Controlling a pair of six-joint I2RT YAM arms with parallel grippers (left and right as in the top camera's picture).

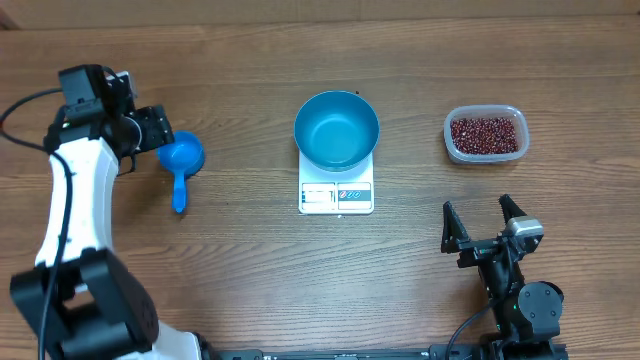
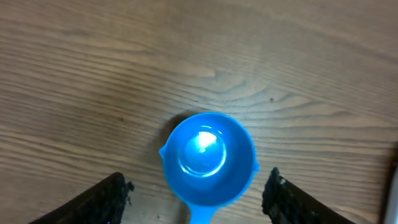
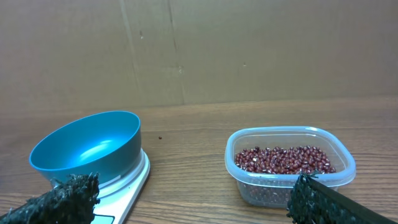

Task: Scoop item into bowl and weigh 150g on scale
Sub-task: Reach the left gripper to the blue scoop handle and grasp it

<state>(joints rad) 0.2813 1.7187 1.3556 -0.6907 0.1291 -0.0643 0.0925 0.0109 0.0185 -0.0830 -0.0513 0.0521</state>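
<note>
The blue bowl stands empty on the white scale at the table's middle. Dark red-brown beans fill a clear plastic tub at the right; the right wrist view shows the beans, the bowl and the scale. A small blue scoop lies at the left, handle toward the near edge. My left gripper hangs open over the scoop, one finger on each side, not touching it. My right gripper is open and empty near the front right.
A brown cardboard wall backs the far edge of the wooden table. The tub stands to the right of the scale with a gap of bare wood between them.
</note>
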